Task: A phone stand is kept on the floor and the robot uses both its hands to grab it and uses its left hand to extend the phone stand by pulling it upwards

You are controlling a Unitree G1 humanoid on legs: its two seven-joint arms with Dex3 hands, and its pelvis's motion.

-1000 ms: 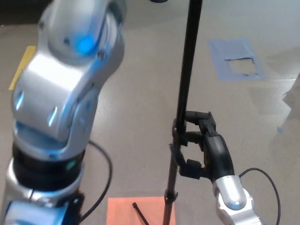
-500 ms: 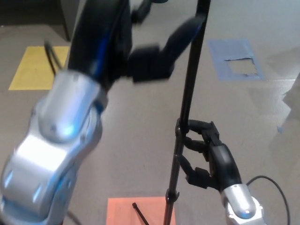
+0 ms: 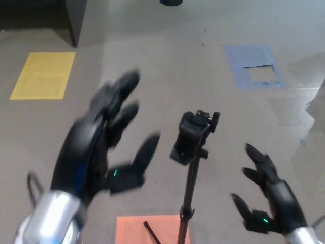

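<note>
The black phone stand (image 3: 192,168) rises from an orange mat (image 3: 152,230) at the bottom centre, its phone clamp head (image 3: 193,132) at mid-frame. My left hand (image 3: 104,147) is blurred, left of the clamp, fingers spread, touching nothing. My right hand (image 3: 267,202) is low on the right, fingers apart, clear of the pole. Neither hand holds the stand.
On the grey floor lie a yellow square (image 3: 43,74) at the left and a blue tape patch (image 3: 254,65) at the upper right. A dark cabinet corner (image 3: 75,18) stands at the top left. A black tripod leg (image 3: 151,232) crosses the orange mat.
My right hand has let go of the pole and moved away to the right. My left arm has dropped, its hand now beside the clamp. The stand's top now shows far lower.
</note>
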